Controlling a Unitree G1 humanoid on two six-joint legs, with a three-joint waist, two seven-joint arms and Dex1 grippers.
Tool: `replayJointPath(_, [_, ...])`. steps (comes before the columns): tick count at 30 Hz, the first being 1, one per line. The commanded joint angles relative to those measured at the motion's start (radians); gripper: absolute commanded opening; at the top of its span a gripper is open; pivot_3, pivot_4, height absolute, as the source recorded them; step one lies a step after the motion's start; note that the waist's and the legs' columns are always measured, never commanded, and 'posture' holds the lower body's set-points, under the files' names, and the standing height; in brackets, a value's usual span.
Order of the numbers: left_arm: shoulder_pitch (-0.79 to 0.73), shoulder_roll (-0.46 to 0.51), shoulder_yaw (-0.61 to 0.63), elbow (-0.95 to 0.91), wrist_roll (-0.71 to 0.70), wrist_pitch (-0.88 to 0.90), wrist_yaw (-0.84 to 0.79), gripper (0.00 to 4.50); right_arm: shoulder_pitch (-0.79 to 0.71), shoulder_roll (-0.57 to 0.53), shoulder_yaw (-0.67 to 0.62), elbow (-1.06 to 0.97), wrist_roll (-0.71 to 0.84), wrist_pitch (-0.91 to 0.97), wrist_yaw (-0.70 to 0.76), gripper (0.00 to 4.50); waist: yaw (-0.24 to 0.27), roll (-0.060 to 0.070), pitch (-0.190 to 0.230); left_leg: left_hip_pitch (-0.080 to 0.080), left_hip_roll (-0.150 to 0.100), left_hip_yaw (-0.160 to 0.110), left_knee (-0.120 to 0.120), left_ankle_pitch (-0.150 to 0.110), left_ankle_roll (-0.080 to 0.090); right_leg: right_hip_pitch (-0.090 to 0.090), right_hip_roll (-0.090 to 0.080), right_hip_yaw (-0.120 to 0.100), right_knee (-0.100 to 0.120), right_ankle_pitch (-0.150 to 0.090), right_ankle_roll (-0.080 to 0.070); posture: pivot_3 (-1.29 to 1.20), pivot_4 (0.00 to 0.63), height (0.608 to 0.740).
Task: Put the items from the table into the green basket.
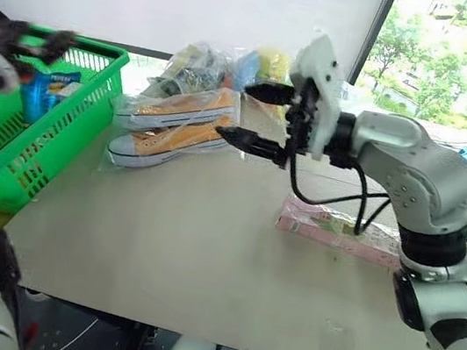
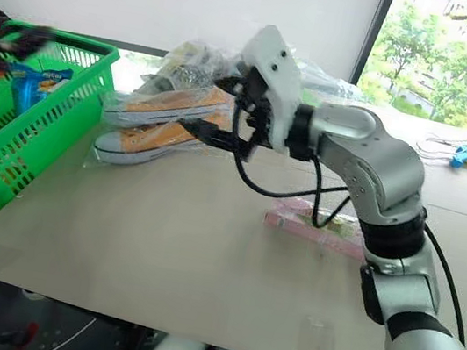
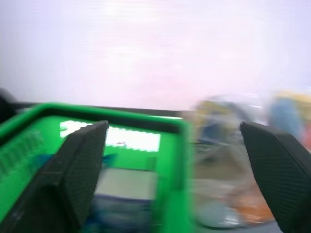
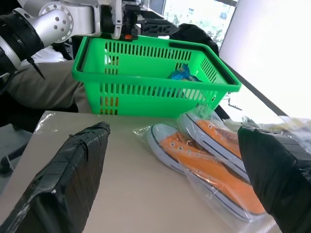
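**Tan board, half-cleared**

Tan bench (image 1: pixel 202 259) carries the long pink box (image 1: pixel 340 232) nearest, beneath the right arm. Farther, the right gripper (image 1: pixel 256 116) hangs, jaws spread, beside the bagged orange shoes (image 1: pixel 175 126). Behind them lie clear bags of colourful pieces (image 1: pixel 206 64). The left gripper (image 1: pixel 32 41), jaws spread, hovers over the green basket (image 1: pixel 83 116), which contains a blue packet (image 1: pixel 47 88).

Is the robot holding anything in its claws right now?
No. Both claws are open and empty. The left claw is over the green basket; the right claw is open near the bag of shoes, not gripping it.
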Motion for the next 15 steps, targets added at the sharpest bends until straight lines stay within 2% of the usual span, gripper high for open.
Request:
replayJointPath(1, [0.033, -0.08, -0.061, -0.315, -0.17, 0.206, -0.032, 4.47, 0.089, -0.101, -0.081, -0.127, 0.016, 0.021, 0.006, 4.5, -0.01, 0.0, 0.0, 0.0, -0.001, 0.0, 0.001, 0.0, 0.001, 0.0, -0.001, 0.0, 0.001, 0.0, 0.0, 0.12, 0.0, 0.74])
replayJointPath(4, [0.075, -0.157, -0.186, -0.472, -0.202, 0.277, -0.066, 4.47, 0.216, -0.214, -0.163, -0.246, 0.057, 0.091, -0.006, 4.5, -0.03, 0.004, -0.001, 0.001, -0.001, -0.001, 0.001, 0.0, 0.002, 0.002, 0.0, -0.001, 0.001, 0.0, 0.0, 0.07, 0.0, 0.74])
replayJointPath(7, [0.109, -0.168, -0.397, -0.564, -0.102, 0.274, -0.116, 4.47, 0.338, -0.314, -0.27, -0.346, 0.097, 0.172, -0.027, 4.5, -0.056, 0.009, -0.001, 0.002, -0.001, -0.001, 0.002, 0.0, 0.002, 0.003, 0.002, -0.001, 0.001, 0.0, 0.0, -0.01, 0.0, 0.74])
replayJointPath(10, [0.084, -0.221, -0.544, -0.533, -0.034, 0.275, -0.144, 4.47, 0.469, -0.402, -0.396, -0.449, 0.149, 0.248, -0.04, 4.5, -0.098, 0.02, -0.001, 0.005, 0.001, 0.0, 0.004, 0.0, 0.002, 0.006, 0.007, 0.001, 0.001, 0.0, 0.0, -0.09, 0.0, 0.74])
replayJointPath(13, [-0.023, -0.298, -0.721, -0.451, 0.072, 0.235, -0.222, 4.47, 0.615, -0.461, -0.552, -0.544, 0.215, 0.312, -0.041, 4.5, -0.125, 0.028, 0.002, 0.005, 0.002, -0.001, 0.01, 0.0, 0.003, 0.011, 0.016, -0.001, 0.001, 0.0, 0.0, -0.14, 0.003, 0.74])
replayJointPath(15, [-0.091, -0.347, -0.793, -0.389, 0.133, 0.191, -0.266, 4.47, 0.689, -0.484, -0.624, -0.584, 0.25, 0.332, -0.04, 4.5, -0.148, 0.032, 0.005, 0.007, 0.003, -0.001, 0.015, -0.001, 0.004, 0.015, 0.019, -0.001, 0.0, -0.001, 0.0, -0.19, 0.01, 0.74])
